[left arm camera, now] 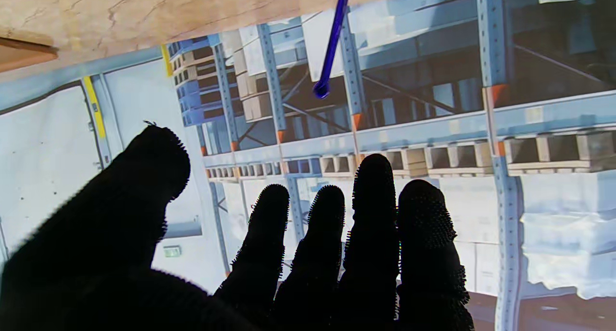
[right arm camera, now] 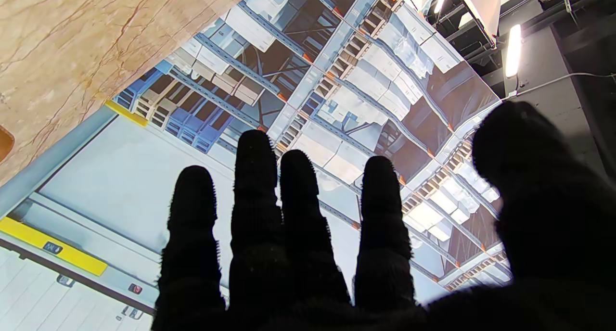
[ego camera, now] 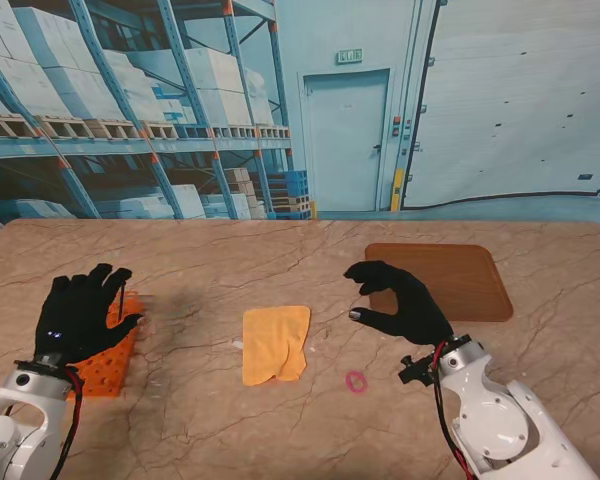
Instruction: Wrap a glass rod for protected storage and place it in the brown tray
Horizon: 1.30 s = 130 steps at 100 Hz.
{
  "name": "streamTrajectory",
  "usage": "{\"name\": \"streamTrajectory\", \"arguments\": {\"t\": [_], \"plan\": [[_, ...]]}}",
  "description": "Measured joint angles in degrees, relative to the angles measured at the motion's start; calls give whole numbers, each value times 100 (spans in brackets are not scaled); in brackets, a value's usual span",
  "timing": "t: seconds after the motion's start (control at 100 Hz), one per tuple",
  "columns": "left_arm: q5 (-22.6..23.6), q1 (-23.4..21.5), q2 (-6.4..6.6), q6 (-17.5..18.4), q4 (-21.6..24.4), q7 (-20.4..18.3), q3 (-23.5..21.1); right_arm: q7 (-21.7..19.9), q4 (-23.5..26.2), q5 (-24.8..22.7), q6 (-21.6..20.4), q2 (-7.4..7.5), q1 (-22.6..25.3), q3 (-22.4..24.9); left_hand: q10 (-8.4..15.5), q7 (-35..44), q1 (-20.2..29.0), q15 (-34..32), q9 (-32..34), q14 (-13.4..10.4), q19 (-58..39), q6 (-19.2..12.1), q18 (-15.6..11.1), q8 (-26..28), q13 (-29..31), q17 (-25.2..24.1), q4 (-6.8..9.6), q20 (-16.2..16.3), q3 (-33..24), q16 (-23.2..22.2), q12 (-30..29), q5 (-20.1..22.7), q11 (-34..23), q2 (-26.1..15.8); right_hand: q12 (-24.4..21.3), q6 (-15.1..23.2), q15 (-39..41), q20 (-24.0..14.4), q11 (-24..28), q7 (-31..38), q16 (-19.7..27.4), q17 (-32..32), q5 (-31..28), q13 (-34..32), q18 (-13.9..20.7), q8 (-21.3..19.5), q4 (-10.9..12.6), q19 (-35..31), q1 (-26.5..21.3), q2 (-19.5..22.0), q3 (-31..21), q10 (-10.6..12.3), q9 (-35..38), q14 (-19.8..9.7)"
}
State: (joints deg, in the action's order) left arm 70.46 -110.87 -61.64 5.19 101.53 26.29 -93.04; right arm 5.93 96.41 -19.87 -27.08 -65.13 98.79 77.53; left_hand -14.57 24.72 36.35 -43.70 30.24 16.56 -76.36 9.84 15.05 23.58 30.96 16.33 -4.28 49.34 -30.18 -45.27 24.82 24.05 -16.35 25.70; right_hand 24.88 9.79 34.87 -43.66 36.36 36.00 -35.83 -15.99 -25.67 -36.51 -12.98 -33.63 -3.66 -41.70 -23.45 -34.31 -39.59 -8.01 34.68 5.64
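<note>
While our left hand [ego camera: 80,318] hovers spread and empty over the orange rack [ego camera: 108,368], the blue glass rod [left arm camera: 332,42] stands upright just beyond its fingertips [left arm camera: 373,170]; a careless closing could knock it sideways or snap it. Our right hand [ego camera: 400,300] is loosely curled, holding nothing, near the brown tray [ego camera: 450,280]. Between them the yellow cloth [ego camera: 276,343] lies partly folded, so it may wrap unevenly, and the pink ring [ego camera: 356,381] could get brushed away.

Bright, even light; soft shadows.
</note>
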Motion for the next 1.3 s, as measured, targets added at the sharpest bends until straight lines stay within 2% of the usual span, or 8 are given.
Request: {"name": "streamTrajectory", "arguments": {"t": [0.17, 0.46, 0.71, 0.86, 0.96, 1.3], "plan": [[-208, 68, -40, -17, -361, 220, 9, 0, -19, -18, 5, 7, -30, -32, 2, 0, -19, 67, -119, 0, 0, 1, -12, -67, 0, 0, 0, -37, -6, 57, -86, -113, -18, 0, 0, 0, 0, 0, 0, 0, 0, 0, 0, 0, 0, 0, 0, 0, 0, 0, 0, 0, 0, 0], [-698, 352, -92, -223, -834, 260, 206, -101, -55, -9, 85, 25, -130, -123, 3, 0, 101, 412, -121, 0, 473, 6, 32, -139, 0, -20, 0, -811, -63, 551, -151, -179, -104, 0, 0, 0, 0, 0, 0, 0, 0, 0, 0, 0, 0, 0, 0, 0, 0, 0, -1, 0, 0, 0], [-871, 650, -129, -444, -1264, 434, 463, -101, -55, -14, 131, 25, -139, -141, 3, 0, 179, 480, -189, 0, 636, 6, 36, -139, -2, -78, 0, -1148, -67, 744, -155, -179, -262, 1, 0, 0, 0, 0, 0, 0, 0, 0, 0, 0, 0, 0, 0, 0, 0, 0, -1, 0, 0, 0], [-974, 773, -152, -582, -1371, 415, 577, -102, -45, -13, 157, 26, -144, -152, 3, 13, 241, 568, -423, 0, 694, 9, 41, -141, -170, -261, 0, -1165, -67, 779, -155, -406, -295, -7, 0, 0, 0, 0, 0, 0, 0, 0, 0, 0, 0, 0, 0, 0, 0, 0, -1, 0, 0, 1], [-988, 784, -153, -916, -1312, 211, 659, -115, -43, -7, 179, 27, -151, -163, 3, 13, 245, 568, -426, 0, 694, 13, 59, -143, -170, -268, 0, -1167, -67, 794, -155, -406, -295, -7, 0, 0, 0, 0, 0, 0, 0, 0, 0, 0, 0, 0, 0, 0, 0, 0, -1, 0, 0, 1], [-1479, 1049, -268, -1238, -1401, 391, 959, -142, -38, -2, 244, 29, -174, -188, 3, 59, 405, 552, -426, 0, 632, 50, 66, -145, -252, -377, 0, -1168, -65, 798, -155, -407, -338, -123, 0, 0, 0, 0, 0, 0, 0, 0, 0, 0, 0, 0, 0, 0, 0, 0, -1, 0, 1, 1]]}}
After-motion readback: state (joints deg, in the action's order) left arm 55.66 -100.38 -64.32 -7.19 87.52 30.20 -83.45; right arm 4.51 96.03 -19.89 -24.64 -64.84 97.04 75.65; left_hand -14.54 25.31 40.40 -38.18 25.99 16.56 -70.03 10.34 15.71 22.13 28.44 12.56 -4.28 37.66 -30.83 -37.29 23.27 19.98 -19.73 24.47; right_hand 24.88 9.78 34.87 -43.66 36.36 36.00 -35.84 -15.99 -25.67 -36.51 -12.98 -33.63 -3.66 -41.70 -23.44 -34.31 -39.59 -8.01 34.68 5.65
